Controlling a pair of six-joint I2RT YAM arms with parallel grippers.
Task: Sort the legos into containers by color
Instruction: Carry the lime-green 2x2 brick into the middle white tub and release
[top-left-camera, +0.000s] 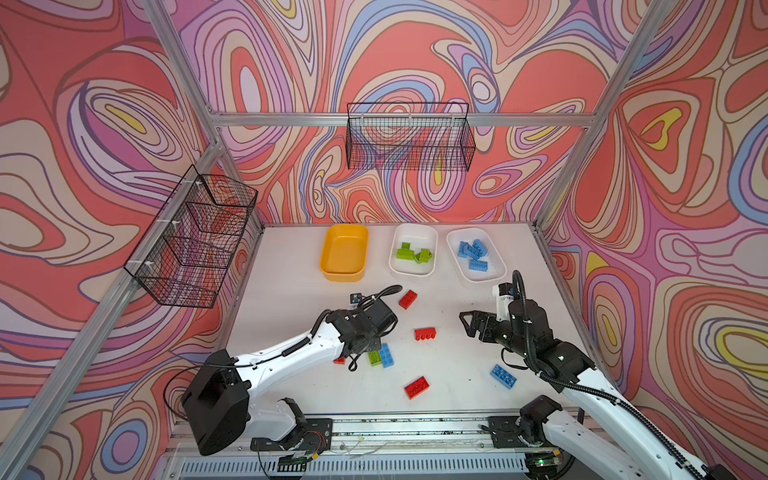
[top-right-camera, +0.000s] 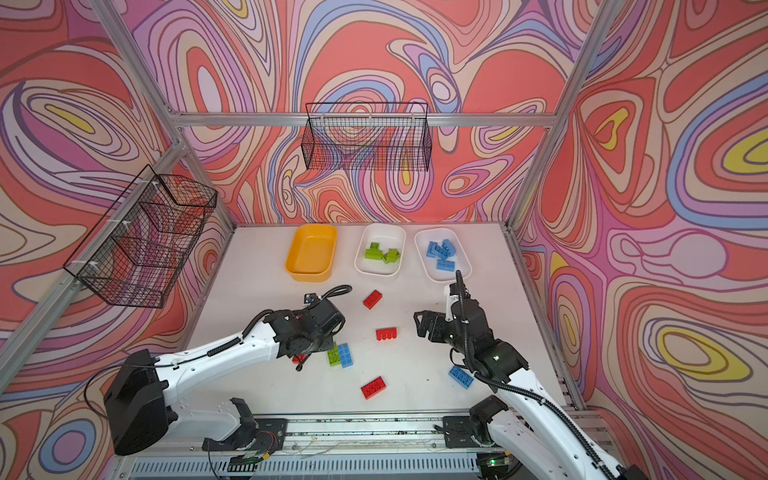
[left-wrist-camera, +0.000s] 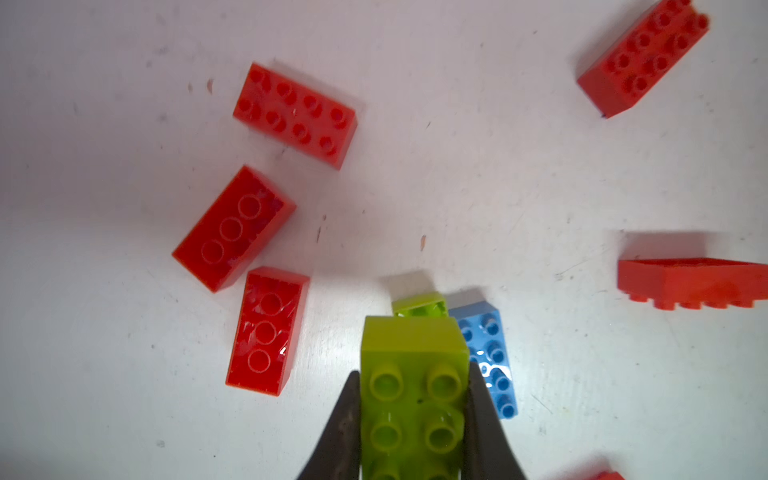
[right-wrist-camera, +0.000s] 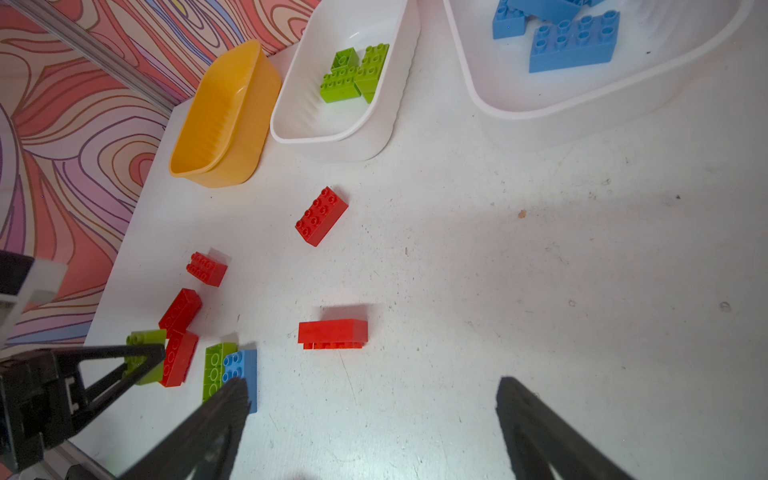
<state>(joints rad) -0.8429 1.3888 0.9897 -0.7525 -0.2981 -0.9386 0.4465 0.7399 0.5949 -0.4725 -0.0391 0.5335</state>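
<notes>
Swirl-patterned walls close in a white desk (top-left-camera: 457, 365) scattered with loose bricks, with three tubs lined up along its far edge. The left claw (left-wrist-camera: 412, 374) is pinching a lime green brick (left-wrist-camera: 411, 340) across its long sides. It sits directly over a second green brick (left-wrist-camera: 417, 303), which lies touching a light blue brick (left-wrist-camera: 490, 357). The held one has cleared the desk. The step in hand looks like carrying it to the tub of greens. To do it well, I would keep it raised, so it does not drag its two neighbours or the red bricks (left-wrist-camera: 259, 332) just beside. I would keep the pinch firm and level, cross to the middle white tub (top-left-camera: 411, 272), and let go low over its floor so the brick neither bounces out nor catches the rim. The right claw (right-wrist-camera: 372, 395) hangs spread and empty over bare desk near the tubs, and the path should pass clear of it. The middle tub holds a few green bricks (top-left-camera: 413, 253). The white tub on the right (top-left-camera: 482, 277) holds several light blue bricks (top-left-camera: 473, 251). The yellow-orange tub (top-left-camera: 340, 277) is empty, and every red brick in view lies out on the desk, as does a stray light blue brick (top-left-camera: 503, 376).
</notes>
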